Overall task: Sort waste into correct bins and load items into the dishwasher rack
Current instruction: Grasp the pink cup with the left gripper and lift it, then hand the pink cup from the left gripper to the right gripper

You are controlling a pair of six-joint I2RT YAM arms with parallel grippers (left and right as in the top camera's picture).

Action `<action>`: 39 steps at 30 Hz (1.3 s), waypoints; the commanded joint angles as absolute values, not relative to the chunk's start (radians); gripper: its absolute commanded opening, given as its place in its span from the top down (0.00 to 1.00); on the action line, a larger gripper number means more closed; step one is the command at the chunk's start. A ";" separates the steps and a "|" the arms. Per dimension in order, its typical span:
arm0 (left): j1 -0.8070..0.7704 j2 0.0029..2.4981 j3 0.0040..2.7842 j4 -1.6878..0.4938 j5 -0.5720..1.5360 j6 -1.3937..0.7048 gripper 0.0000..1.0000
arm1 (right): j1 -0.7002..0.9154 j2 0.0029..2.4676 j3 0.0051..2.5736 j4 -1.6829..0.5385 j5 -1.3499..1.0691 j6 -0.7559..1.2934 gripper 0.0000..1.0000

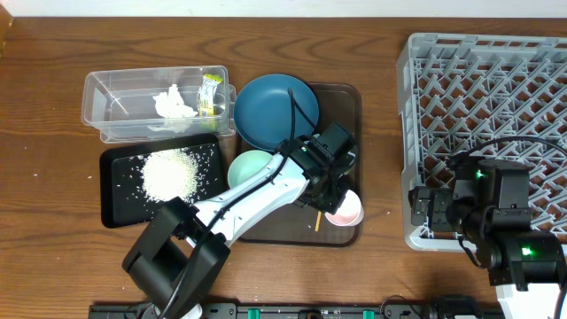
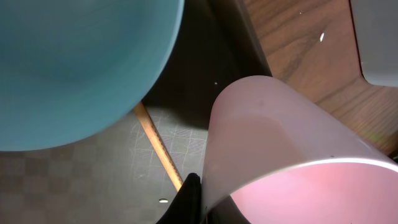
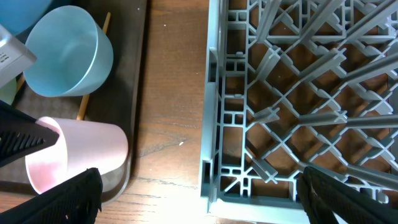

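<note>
Left gripper [image 3: 36,132] pinches cup [image 3: 87,149] (rim).

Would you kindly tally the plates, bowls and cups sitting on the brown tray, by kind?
Plates: 1, the dark blue plate
Bowls: 2, the mint-green bowl and the light blue bowl
Cups: 1, the pink cup
Total: 4

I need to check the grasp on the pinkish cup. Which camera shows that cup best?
Right wrist: the cup shows almost whole, wall and mouth, on the brown tray, with a dark finger at its rim. Left wrist is too close and crops it. Overhead shows only part, beside the left gripper.
</note>
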State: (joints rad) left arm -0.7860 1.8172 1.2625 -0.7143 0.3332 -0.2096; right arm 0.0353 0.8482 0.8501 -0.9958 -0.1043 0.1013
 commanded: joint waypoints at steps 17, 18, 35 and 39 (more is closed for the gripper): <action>-0.377 1.597 1.272 -0.680 0.995 -0.256 0.94 | 0.056 0.939 0.868 -0.888 -0.338 0.041 0.01; -0.357 1.603 1.272 -0.678 1.046 -0.262 0.94 | 0.056 0.955 0.867 -0.869 -0.451 -0.014 0.01; -0.292 1.646 1.272 -0.641 1.328 -0.276 0.94 | 0.056 1.199 0.867 -0.469 -1.214 -0.121 0.01; -0.292 1.646 1.272 -0.641 1.328 -0.276 0.94 | 0.057 1.214 0.867 -0.390 -1.246 -0.103 0.01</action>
